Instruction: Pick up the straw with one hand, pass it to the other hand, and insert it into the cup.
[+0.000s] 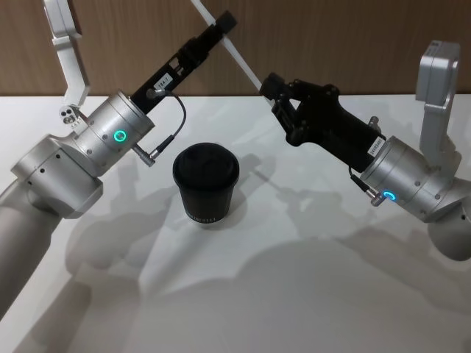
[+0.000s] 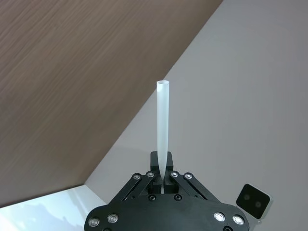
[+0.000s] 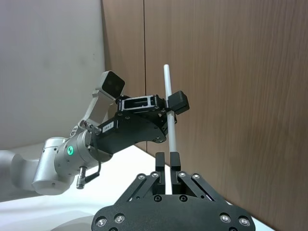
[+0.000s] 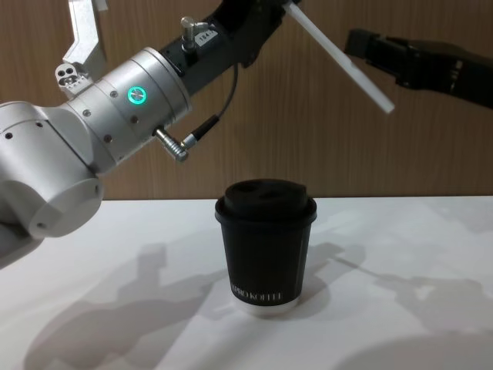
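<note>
Left claw [image 1: 221,22] is up high, pinching the straw [image 1: 239,59] partway along, so a good free length slants down from its tips toward the right claw [image 1: 271,82]. That one sits just off the straw's lower end, fingers shut and gripping nothing. By my reading the handover is made and the left carries it alone. The grip makes sense, since it leaves plenty of bare straw to feed through the lid. The cup [image 1: 206,184] stands upright, lid on, well below the left claw and between the two arms, with the straw not yet in it. Underneath is a plain white table [image 1: 316,294], matt and crossed by soft arm shadows, and behind the claws a brown wood-grain wall [image 1: 346,37].
</note>
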